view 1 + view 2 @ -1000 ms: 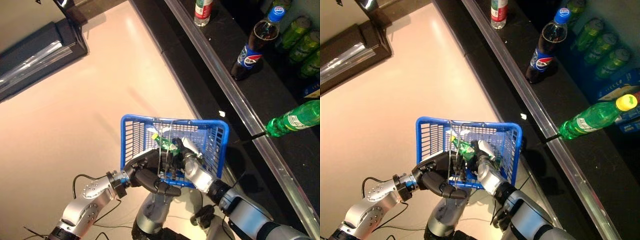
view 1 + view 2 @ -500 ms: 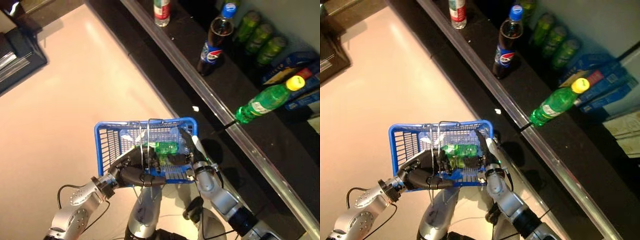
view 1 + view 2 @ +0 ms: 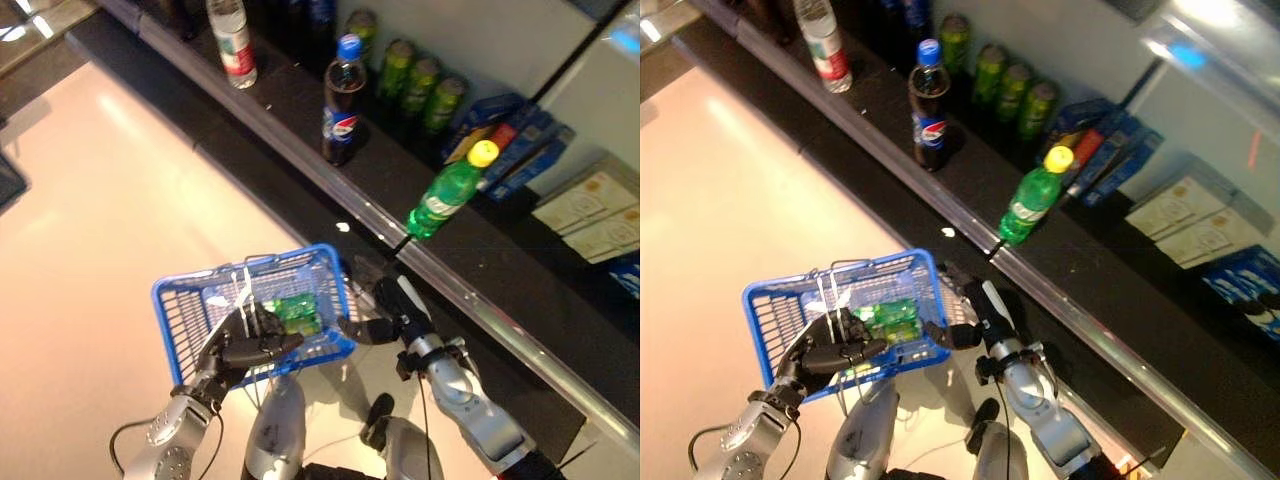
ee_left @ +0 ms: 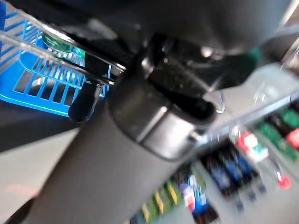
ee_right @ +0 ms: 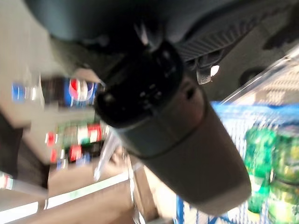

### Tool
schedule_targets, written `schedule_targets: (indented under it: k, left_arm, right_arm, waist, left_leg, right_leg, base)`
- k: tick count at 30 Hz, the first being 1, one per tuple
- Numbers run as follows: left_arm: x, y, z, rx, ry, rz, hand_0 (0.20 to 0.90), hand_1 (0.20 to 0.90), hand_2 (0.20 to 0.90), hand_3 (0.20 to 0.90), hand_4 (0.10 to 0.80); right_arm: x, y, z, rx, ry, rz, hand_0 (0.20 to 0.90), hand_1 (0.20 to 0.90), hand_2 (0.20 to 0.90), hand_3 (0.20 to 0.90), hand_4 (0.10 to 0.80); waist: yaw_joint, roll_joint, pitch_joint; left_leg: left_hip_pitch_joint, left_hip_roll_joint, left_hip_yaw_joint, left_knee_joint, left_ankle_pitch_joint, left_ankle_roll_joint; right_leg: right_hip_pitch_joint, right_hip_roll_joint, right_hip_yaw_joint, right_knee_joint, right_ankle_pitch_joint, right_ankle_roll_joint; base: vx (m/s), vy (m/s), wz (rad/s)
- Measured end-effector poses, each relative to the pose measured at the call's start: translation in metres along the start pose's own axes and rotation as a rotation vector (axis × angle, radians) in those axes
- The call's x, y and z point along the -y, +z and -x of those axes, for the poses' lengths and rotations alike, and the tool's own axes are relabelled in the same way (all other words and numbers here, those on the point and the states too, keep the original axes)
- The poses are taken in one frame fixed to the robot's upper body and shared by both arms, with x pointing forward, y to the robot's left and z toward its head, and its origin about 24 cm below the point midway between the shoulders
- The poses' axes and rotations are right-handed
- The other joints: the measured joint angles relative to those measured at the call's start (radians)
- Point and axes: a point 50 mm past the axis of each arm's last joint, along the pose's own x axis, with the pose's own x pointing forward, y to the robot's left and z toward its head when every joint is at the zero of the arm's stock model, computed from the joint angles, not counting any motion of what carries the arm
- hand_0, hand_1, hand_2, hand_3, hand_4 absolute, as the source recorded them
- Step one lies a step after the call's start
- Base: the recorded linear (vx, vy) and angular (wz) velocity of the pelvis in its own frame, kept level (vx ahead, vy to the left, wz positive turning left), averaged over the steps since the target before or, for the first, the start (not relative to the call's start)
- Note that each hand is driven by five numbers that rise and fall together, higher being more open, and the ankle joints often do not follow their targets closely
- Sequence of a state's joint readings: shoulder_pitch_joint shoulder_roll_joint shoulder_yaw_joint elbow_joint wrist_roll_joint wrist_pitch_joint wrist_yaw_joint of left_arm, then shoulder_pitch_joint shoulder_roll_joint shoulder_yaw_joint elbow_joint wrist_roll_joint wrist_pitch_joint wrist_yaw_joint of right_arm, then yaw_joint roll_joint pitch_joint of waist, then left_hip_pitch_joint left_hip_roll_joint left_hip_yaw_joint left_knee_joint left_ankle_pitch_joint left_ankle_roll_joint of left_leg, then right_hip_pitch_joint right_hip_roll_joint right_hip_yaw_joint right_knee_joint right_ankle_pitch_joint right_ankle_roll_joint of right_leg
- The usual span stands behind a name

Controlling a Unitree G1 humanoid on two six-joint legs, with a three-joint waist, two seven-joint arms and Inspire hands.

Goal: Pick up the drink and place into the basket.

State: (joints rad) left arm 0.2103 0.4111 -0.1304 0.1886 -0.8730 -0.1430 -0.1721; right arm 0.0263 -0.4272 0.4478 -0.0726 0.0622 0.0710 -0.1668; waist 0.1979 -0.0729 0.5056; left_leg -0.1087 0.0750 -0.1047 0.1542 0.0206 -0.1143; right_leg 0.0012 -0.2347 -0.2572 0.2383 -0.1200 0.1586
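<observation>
The blue plastic basket [image 3: 178, 318] hangs in front of me, with my left hand [image 3: 240, 348] shut on its wire handle. A green drink bottle [image 3: 297, 312] lies on its side inside the basket, also seen as the green bottle [image 5: 254, 158] in the right wrist view. My right hand [image 3: 385, 318] is outside the basket, just beside its right wall. Its fingers are relaxed and hold nothing.
A dark shelf with a metal front rail [image 3: 400, 250] runs diagonally behind the basket. On it stand a water bottle [image 3: 232, 40], a cola bottle [image 3: 342, 100], several green cans [image 3: 420, 75], a tilted green bottle with a yellow cap [image 3: 445, 195], and boxes [image 3: 590, 205].
My right hand has come out of the basket and now sits beside its right wall, leaving the green bottle lying inside. The camera has turned toward the shelf.
</observation>
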Motion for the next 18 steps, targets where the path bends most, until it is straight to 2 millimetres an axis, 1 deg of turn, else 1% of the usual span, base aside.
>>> schedule_targets:
  k: [2,3,4,6,7,9,10,11,12,13,14,15,16,17,18]
  left_arm:
    - [-0.015,-0.007,0.006,0.004,0.163,0.048,0.300,0.300,0.300,0.200,0.100]
    - [-0.019,-0.010,0.007,-0.002,0.211,0.048,0.300,0.300,0.300,0.200,0.100]
    - [-0.034,-0.021,0.012,-0.044,0.357,0.057,0.300,0.300,0.300,0.200,0.100]
    - [-0.049,-0.033,0.021,-0.089,0.487,0.072,0.300,0.300,0.300,0.200,0.100]
    - [-0.054,-0.038,0.024,-0.104,0.526,0.083,0.300,0.300,0.300,0.200,0.100]
    - [-0.066,-0.055,0.034,-0.161,0.640,0.130,0.300,0.300,0.300,0.200,0.100]
    - [-0.068,-0.058,0.036,-0.172,0.659,0.139,0.300,0.300,0.300,0.200,0.100]
    - [-0.074,-0.068,0.044,-0.203,0.710,0.157,0.300,0.300,0.300,0.200,0.100]
    - [-0.075,-0.071,0.046,-0.219,0.724,0.162,0.300,0.300,0.300,0.200,0.100]
    - [-0.077,-0.076,0.046,-0.248,0.740,0.163,0.300,0.300,0.300,0.200,0.100]
    - [-0.075,-0.080,0.044,-0.273,0.734,0.169,0.300,0.300,0.300,0.200,0.100]
    - [-0.074,-0.081,0.043,-0.276,0.736,0.170,0.300,0.300,0.300,0.200,0.100]
    - [-0.071,-0.085,0.042,-0.283,0.739,0.186,0.300,0.300,0.300,0.200,0.100]
    - [-0.070,-0.090,0.044,-0.280,0.758,0.221,0.300,0.300,0.300,0.200,0.100]
    - [-0.069,-0.094,0.045,-0.282,0.769,0.244,0.300,0.300,0.300,0.200,0.100]
  right_arm:
    - [0.006,-0.015,0.009,-0.058,-0.033,0.034,0.900,0.900,0.900,0.900,0.800]
    - [0.007,-0.021,0.011,-0.080,-0.046,0.044,0.900,0.900,0.900,0.900,0.800]
    - [0.011,-0.038,0.015,-0.150,-0.063,0.061,0.900,0.900,0.900,0.900,0.800]
    - [0.013,-0.055,0.021,-0.223,-0.082,0.063,0.900,0.900,0.900,0.900,0.800]
    - [0.012,-0.064,0.025,-0.262,-0.090,0.060,0.900,0.900,0.900,0.900,0.800]
    - [0.009,-0.091,0.036,-0.387,-0.106,0.055,0.900,0.900,0.900,0.900,0.800]
    - [0.006,-0.097,0.040,-0.417,-0.102,0.050,0.900,0.900,0.900,0.900,0.800]
    - [-0.001,-0.111,0.046,-0.485,-0.101,0.028,0.900,0.900,0.900,0.900,0.800]
    - [-0.004,-0.116,0.049,-0.512,-0.097,0.019,0.900,0.900,0.900,0.900,0.800]
    - [-0.012,-0.126,0.058,-0.569,-0.105,-0.015,0.900,0.900,0.900,0.900,0.800]
    - [-0.019,-0.136,0.066,-0.629,-0.099,-0.052,0.900,0.900,0.900,0.900,0.800]
    - [-0.023,-0.142,0.071,-0.670,-0.098,-0.073,0.900,0.900,0.900,0.900,0.800]
    - [-0.028,-0.152,0.078,-0.731,-0.093,-0.087,0.900,0.900,0.900,0.900,0.800]
    - [-0.031,-0.159,0.084,-0.778,-0.088,-0.089,0.900,0.900,0.900,0.900,0.800]
    - [-0.032,-0.163,0.088,-0.803,-0.085,-0.086,0.900,0.900,0.900,0.900,0.800]
  waist:
    - [-0.016,-0.017,-0.028]
    - [-0.022,-0.021,-0.034]
    - [-0.043,-0.034,-0.064]
    - [-0.061,-0.048,-0.104]
    - [-0.067,-0.052,-0.122]
    - [-0.072,-0.055,-0.176]
    - [-0.076,-0.054,-0.186]
    - [-0.087,-0.050,-0.221]
    - [-0.092,-0.047,-0.228]
    - [-0.118,-0.037,-0.233]
    - [-0.128,-0.034,-0.238]
    - [-0.132,-0.025,-0.238]
    - [-0.131,-0.015,-0.248]
    - [-0.124,0.004,-0.256]
    - [-0.121,0.012,-0.263]
  left_leg:
    - [0.009,0.005,0.022,-0.016,-0.002,0.003]
    - [0.016,0.006,0.031,-0.022,-0.002,0.004]
    - [0.038,0.008,0.050,-0.038,-0.003,0.007]
    - [0.057,0.013,0.068,-0.060,-0.003,0.008]
    - [0.060,0.013,0.070,-0.067,-0.003,0.008]
    - [0.081,0.016,0.078,-0.088,-0.002,0.007]
    - [0.085,0.016,0.080,-0.093,-0.002,0.007]
    - [0.088,0.016,0.075,-0.104,-0.001,0.007]
    - [0.088,0.014,0.069,-0.104,0.000,0.007]
    - [0.086,0.010,0.028,-0.102,0.004,0.007]
    - [0.085,0.006,-0.011,-0.106,0.016,0.000]
    - [0.083,0.009,-0.029,-0.107,0.019,-0.002]
    - [0.086,0.018,-0.049,-0.119,0.028,-0.002]
    - [0.087,0.029,-0.050,-0.126,0.036,0.001]
    - [0.088,0.034,-0.050,-0.132,0.039,0.006]
  right_leg:
    - [0.007,0.008,0.018,-0.040,0.024,0.003]
    - [0.014,0.009,0.022,-0.055,0.031,0.004]
    - [0.036,0.014,0.038,-0.097,0.050,0.007]
    - [0.057,0.020,0.046,-0.142,0.069,0.008]
    - [0.062,0.021,0.046,-0.159,0.077,0.009]
    - [0.085,0.026,0.048,-0.194,0.087,0.009]
    - [0.087,0.027,0.049,-0.195,0.087,0.009]
    - [0.090,0.029,0.055,-0.195,0.083,0.005]
    - [0.094,0.033,0.065,-0.194,0.079,0.005]
    - [0.117,0.049,0.122,-0.193,0.049,-0.015]
    - [0.132,0.059,0.137,-0.191,0.029,-0.008]
    - [0.144,0.070,0.145,-0.198,0.022,-0.009]
    - [0.153,0.087,0.149,-0.197,0.018,-0.015]
    - [0.152,0.098,0.144,-0.198,0.014,-0.021]
    - [0.152,0.102,0.142,-0.198,0.013,-0.024]
  base:
    - [0.021,0.025,-0.37]
    - [0.031,0.009,-0.37]
    - [0.021,0.003,-0.34]
    - [0.008,0.008,-0.27]
    - [0.001,0.002,-0.16]
    - [0.026,0.001,-0.09]
    - [0.081,-0.029,0.03]
    - [0.067,-0.042,0.09]
    - [0.112,-0.105,0.50]
    - [0.072,-0.104,0.83]
    - [0.069,-0.112,0.99]
    - [0.028,-0.089,0.83]
    - [0.010,-0.066,0.58]
    - [0.005,-0.053,0.38]
    - [-0.011,-0.004,0.20]
